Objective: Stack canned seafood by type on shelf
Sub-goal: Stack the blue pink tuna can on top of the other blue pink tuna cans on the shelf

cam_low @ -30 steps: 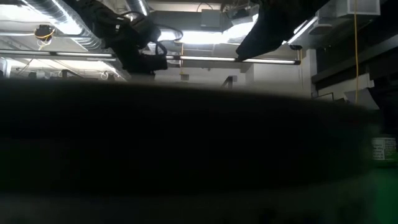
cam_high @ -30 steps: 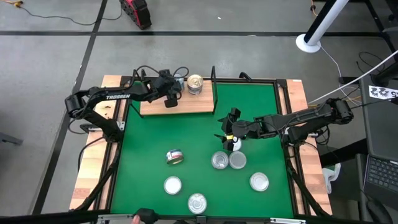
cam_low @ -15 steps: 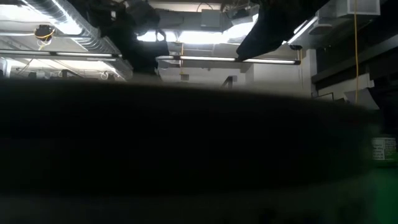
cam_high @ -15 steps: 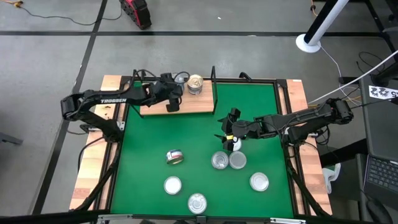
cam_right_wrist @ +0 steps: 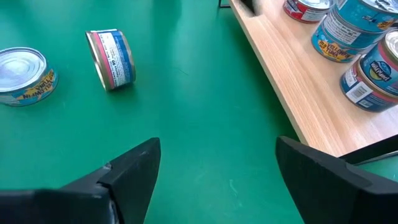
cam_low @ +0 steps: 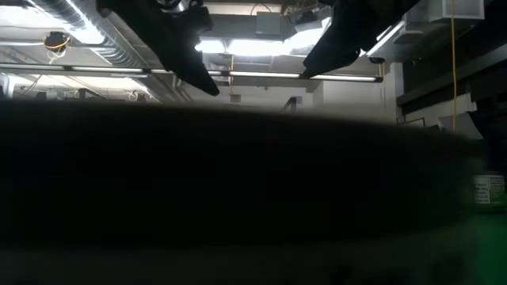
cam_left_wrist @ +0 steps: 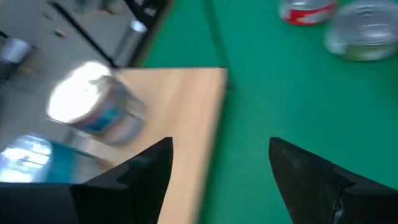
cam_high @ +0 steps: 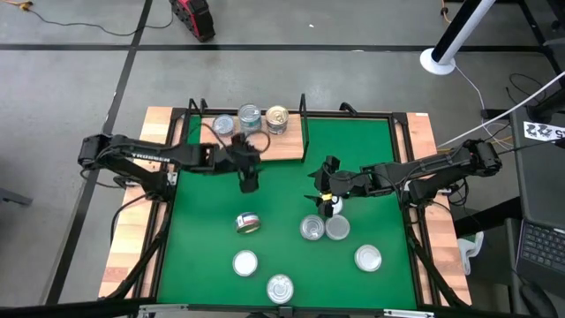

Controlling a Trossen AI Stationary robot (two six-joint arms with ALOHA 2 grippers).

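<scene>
- The left pincer (cam_high: pixel 250 184) hangs over the green mat (cam_high: pixel 371 168), just off the front edge of the shelf (cam_high: pixel 281 148), its two dark fingers spread wide with nothing between them.
- In the left wrist view those fingers (cam_left_wrist: pixel 144 169) frame the shelf's corner and the mat beside it.
- The right pincer (cam_high: pixel 328 168) sits over the middle of the mat, right of the shelf's end, and is also wide and empty; its fingers (cam_right_wrist: pixel 134 165) show apart in the right wrist view.
- A single can and two stacks of two cans stand upright in a row along the back of the shelf: a silver-lidded can (cam_high: pixel 223 124), a blue-labelled stack (cam_high: pixel 250 117) and a gold-lidded stack (cam_high: pixel 277 119).
- The shelf is a light wooden board at the far left part of the counter, with a thin black upright (cam_high: pixel 303 104) at its right end.
- On the mat, a red-and-blue can (cam_high: pixel 248 223) lies on its side.
- Two cans (cam_high: pixel 312 229) stand touching each other just in front of the right pincer.
- Further out towards the near edge sit three more: a can (cam_high: pixel 244 262), a can (cam_high: pixel 280 288) and a can (cam_high: pixel 368 258).
</scene>
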